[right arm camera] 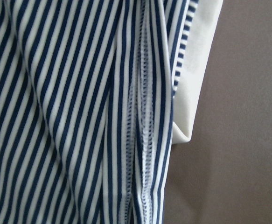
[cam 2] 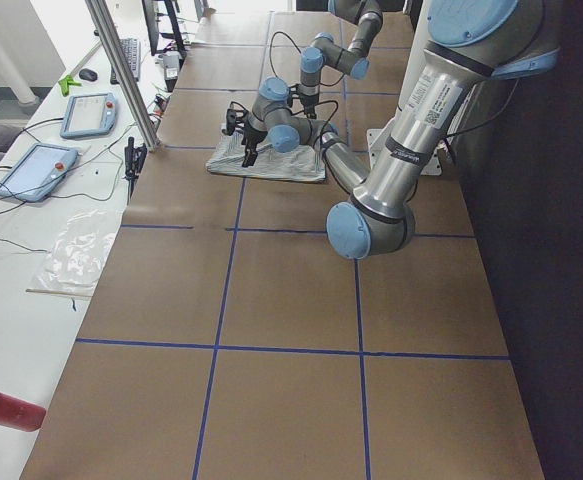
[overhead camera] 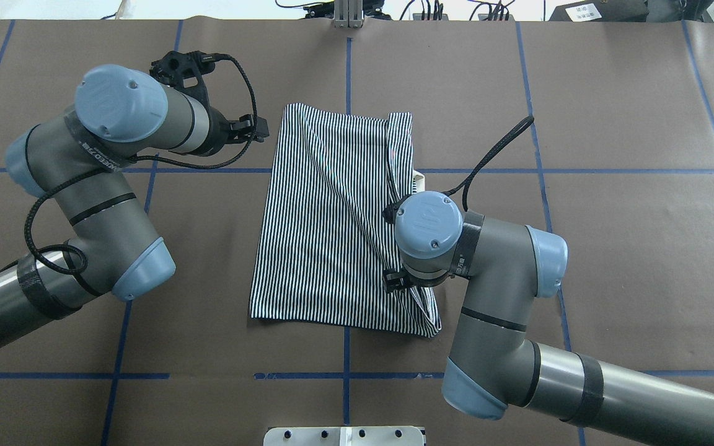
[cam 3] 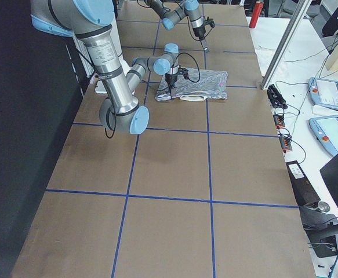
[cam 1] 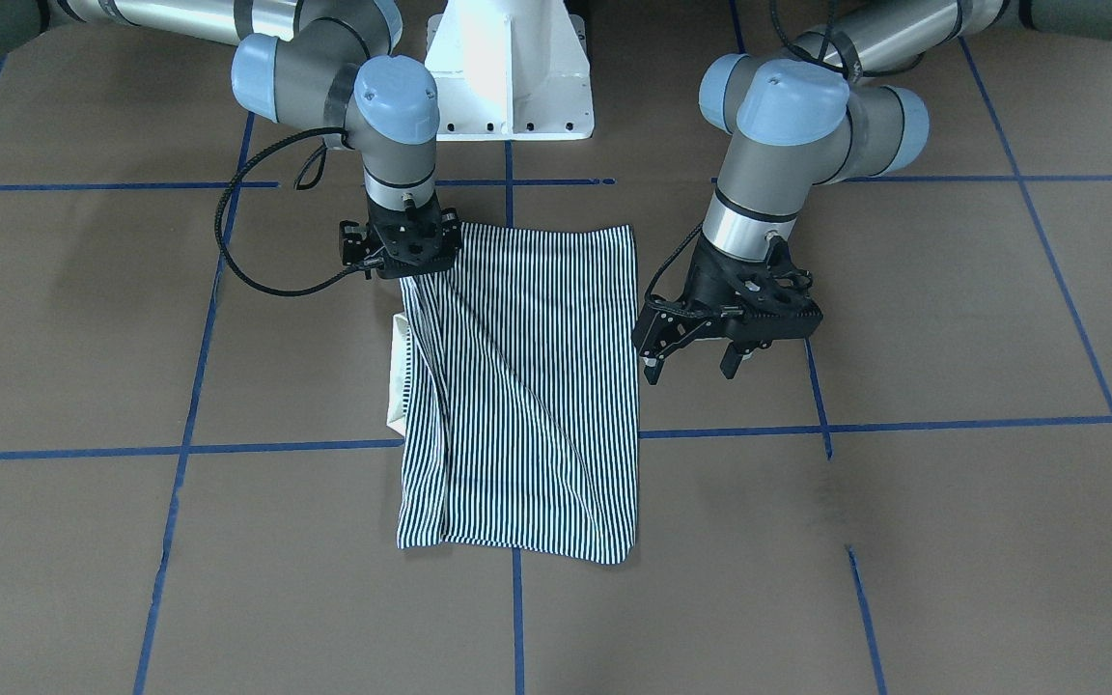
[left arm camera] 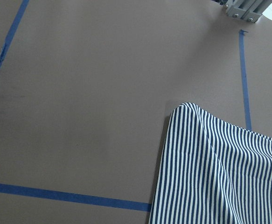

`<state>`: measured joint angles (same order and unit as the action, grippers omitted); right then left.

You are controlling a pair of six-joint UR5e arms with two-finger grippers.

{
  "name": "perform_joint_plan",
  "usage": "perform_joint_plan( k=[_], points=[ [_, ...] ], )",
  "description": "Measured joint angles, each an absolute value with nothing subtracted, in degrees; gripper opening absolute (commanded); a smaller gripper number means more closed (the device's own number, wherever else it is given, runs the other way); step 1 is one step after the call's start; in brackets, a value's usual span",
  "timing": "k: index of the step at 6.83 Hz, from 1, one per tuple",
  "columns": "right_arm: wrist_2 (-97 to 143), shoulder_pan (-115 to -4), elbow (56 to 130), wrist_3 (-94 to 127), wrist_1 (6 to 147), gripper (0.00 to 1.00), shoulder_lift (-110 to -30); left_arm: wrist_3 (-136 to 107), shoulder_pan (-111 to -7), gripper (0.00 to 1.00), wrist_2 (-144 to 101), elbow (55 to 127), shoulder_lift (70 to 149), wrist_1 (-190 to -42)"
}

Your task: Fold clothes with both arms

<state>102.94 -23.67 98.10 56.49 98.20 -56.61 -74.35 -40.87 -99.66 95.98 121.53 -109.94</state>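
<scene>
Striped polo shirt point(cam 1: 537, 386) lies folded into a rectangle on the taped brown table point(cam 1: 903, 541), seen from the front; left gripper point(cam 1: 693, 365) hangs splayed just beside it, right gripper point(cam 1: 402, 253) is down at a far corner, its grip impossible to tell. Overhead, right arm point(overhead camera: 487, 248) covers that edge. Right wrist: stripes, cream collar point(right arm camera: 196, 93).

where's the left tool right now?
Front-facing view, right side: the left tool hangs open over the brown table, just beside the edge of the striped shirt.
</scene>
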Motion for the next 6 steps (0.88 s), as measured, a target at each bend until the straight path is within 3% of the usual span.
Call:
perform_joint_plan(
  k=[6],
  points=[
    [103.08, -23.78, 97.30, 56.41, 98.34, 1.00, -57.59, -74.35, -40.79, 1.00, -99.67, 95.98, 121.61, -109.95]
  ],
)
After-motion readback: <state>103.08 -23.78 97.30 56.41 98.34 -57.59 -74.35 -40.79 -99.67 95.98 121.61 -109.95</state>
